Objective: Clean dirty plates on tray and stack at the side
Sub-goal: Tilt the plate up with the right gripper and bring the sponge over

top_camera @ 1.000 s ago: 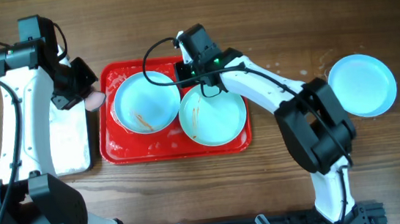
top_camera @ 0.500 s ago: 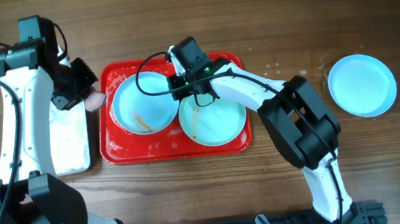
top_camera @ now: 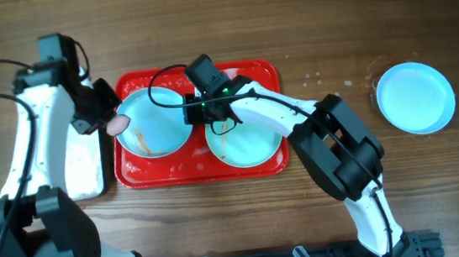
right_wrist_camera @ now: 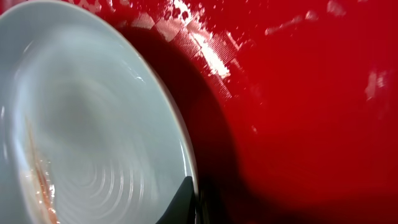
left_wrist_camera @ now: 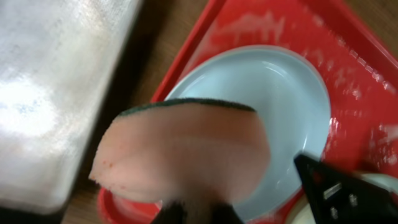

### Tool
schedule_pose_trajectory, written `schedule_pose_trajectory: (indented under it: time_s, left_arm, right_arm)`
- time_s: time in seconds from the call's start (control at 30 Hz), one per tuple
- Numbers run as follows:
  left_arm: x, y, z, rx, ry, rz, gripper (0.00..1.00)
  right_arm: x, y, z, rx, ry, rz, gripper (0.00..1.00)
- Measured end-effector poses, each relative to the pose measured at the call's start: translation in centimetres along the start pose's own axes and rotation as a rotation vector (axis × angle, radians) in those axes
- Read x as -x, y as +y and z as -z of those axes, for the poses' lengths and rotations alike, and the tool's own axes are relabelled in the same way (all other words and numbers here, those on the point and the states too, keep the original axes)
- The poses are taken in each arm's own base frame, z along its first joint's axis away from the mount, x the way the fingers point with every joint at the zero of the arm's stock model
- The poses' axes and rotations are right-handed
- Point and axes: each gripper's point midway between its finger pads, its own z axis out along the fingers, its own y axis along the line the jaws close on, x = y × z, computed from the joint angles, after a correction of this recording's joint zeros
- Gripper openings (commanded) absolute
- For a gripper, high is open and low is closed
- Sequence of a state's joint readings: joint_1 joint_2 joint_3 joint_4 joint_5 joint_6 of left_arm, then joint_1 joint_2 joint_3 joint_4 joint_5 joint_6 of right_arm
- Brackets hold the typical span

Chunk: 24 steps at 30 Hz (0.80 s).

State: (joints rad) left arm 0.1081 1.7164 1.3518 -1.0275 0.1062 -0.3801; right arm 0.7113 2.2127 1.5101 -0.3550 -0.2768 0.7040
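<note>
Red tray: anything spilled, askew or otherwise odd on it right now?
The left plate and right plate on the tray carry brownish smears. The left one looks tilted, its rim pinched in the jaws of the right gripper. Whitish streaks mark the tray floor, and droplets speckle the table to its right.

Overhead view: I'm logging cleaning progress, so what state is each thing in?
left plate: on tray, brown smear
right plate: on tray, brown smear
side plate: on table, looks clean
tray: whitish streaks, holds two plates
sponge: held at left plate's rim
left pincer: shut on sponge
right pincer: shut on left plate's rim
</note>
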Motion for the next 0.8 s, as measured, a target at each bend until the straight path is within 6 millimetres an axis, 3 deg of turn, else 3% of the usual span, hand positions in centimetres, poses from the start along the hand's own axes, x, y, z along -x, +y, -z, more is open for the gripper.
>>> schedule_pose_trajectory:
  time_s: [0.17,0.37,0.6,0.8]
  left_arm:
    - [-1.1,-1.8,-4.7,-0.03,-0.063,-0.062,0.04]
    - [-4.4,-0.6,-9.0,0.088,-0.035,-0.108,0.04]
    - [-4.3,-0.1,-9.3,0.193,-0.08,-0.138,0.04]
    - [-2.0,2.3,-8.8,0.362,-0.208,-0.114,0.04]
  right_arm:
    - [-0.2,-0.3,0.1,-0.021,0.007,-0.015,0.04]
    - [-0.1,-0.3,0.1,-0.025,0.006,-0.014,0.04]
    - [-0.1,-0.3,0.1,-0.035,-0.001,-0.011,0.04]
    - [-0.2,-0.2,0.1,-0.038,-0.002,-0.008,0.04]
